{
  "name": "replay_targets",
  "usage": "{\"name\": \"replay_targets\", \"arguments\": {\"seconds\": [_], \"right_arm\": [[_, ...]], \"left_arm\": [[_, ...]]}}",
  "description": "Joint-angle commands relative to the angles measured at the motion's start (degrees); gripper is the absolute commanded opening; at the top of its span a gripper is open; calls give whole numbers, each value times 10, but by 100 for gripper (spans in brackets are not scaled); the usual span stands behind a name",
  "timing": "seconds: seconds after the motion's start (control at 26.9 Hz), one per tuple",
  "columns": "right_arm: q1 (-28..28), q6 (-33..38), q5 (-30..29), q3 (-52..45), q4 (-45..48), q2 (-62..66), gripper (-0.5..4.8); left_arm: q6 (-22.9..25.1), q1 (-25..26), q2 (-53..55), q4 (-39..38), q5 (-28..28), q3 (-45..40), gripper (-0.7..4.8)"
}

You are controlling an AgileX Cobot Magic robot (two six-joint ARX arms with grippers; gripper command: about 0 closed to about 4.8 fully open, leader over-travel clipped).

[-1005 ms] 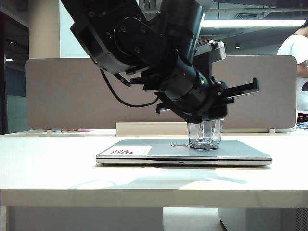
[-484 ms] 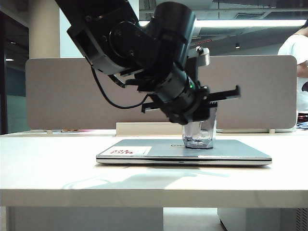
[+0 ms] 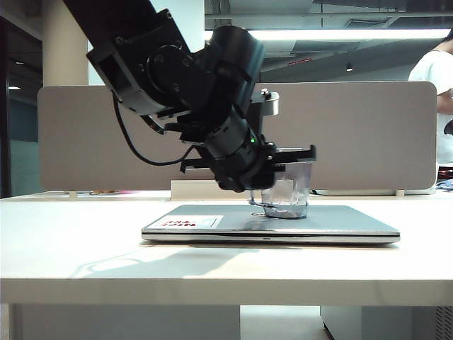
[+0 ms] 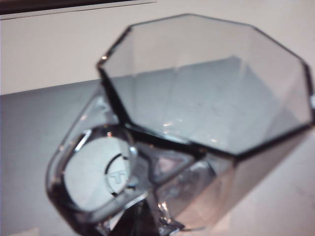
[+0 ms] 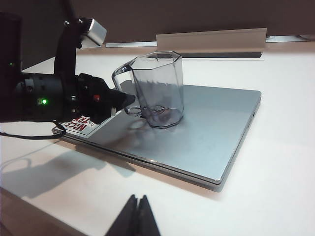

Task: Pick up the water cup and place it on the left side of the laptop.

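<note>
The left pincer (image 5: 125, 101) has the water cup (image 3: 287, 191) by its handle — jaws pinched tight on that glass loop, and the cup stands on the laptop (image 3: 340, 221) lid. It's tilted a touch, base on the middle of the lid. In the left wrist view the water cup (image 4: 197, 118) fills nearly everything, its faceted rim and thick base right up against the camera.

So this reads as the release step: cup set on the lid, grip about to open. The next move calls for opening the jaws and backing off the handle, leaving the cup standing on the lid — with care, since a handle grip lets a heavy-bottomed mug swing.

The right pincer (image 5: 138, 216) hangs low over the near edge of the surface, closed with nothing in it, well apart from the action.
</note>
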Motion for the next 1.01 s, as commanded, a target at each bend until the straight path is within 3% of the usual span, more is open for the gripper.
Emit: {"name": "replay_targets", "arguments": {"seconds": [0.04, 0.15, 0.26, 0.3, 0.45, 0.56, 0.78, 1.01], "right_arm": [[0, 2, -1, -3, 5, -1, -6], [0, 2, -1, -3, 5, -1, -6], [0, 2, -1, -3, 5, -1, -6], [0, 1, 0, -3, 5, -1, -6], [0, 2, -1, -3, 5, -1, -6], [0, 1, -1, -3, 5, -1, -6], [0, 2, -1, -3, 5, -1, -6], [0, 1, -1, -3, 5, -1, -6]], "left_arm": [[3, 10, -2, -5, -2, 2, -5], [3, 10, -14, -56, 5, 2, -2], [3, 2, -54, -143, 4, 2, 68], [2, 2, -66, -156, 4, 2, 68], [2, 14, -90, -167, 3, 2, 96], [3, 32, -87, -171, 8, 2, 185], [0, 69, -73, -162, 85, 2, 187], [0, 68, -62, -134, 99, 2, 187]]}}
